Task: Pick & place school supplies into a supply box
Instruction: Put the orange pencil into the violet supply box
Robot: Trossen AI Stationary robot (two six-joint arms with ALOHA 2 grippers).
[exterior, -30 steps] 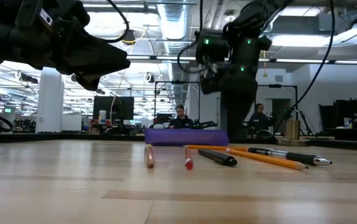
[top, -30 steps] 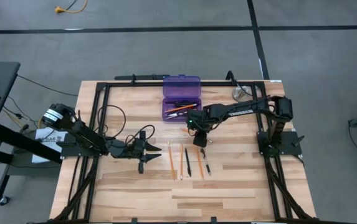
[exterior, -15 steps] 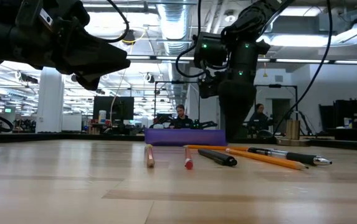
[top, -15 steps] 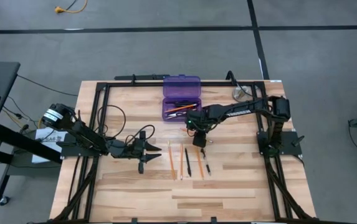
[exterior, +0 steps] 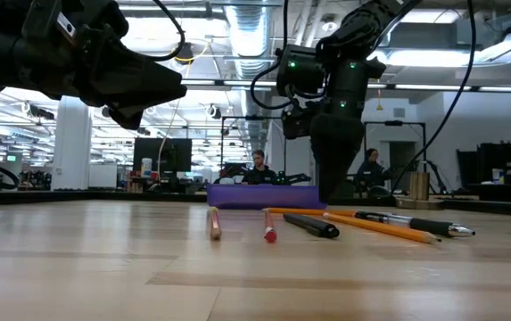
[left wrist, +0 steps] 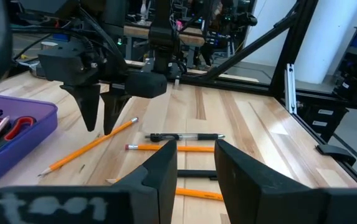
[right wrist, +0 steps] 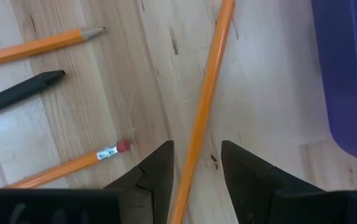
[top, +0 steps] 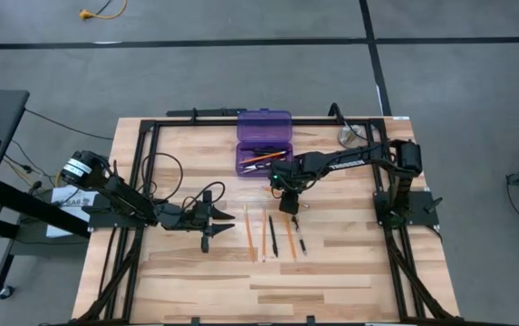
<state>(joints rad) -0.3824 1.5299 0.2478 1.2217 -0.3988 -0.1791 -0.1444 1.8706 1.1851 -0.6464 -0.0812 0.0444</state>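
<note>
The word TROSSEN is seen on the right arm. Pencils [top: 249,232] and pens [top: 273,235] are laid on the table [top: 350,272]. The right gripper [right wrist: 195,163], lowered since earlier, is parted astride a pencil [right wrist: 204,118] just short of the box [top: 263,145]. The left gripper [left wrist: 195,163] is held apart, empty, at the left.

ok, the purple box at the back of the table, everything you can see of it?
The supply box is a translucent purple plastic rectangular case, lying flat on the wooden table near its far edge, lid swung open toward the back. The tray holds an orange pencil, a dark pen and something red, seemingly scissor handles. In the low view only its purple side shows. The right gripper hangs open just in front of it, over a loose pencil, not touching the box.
</note>
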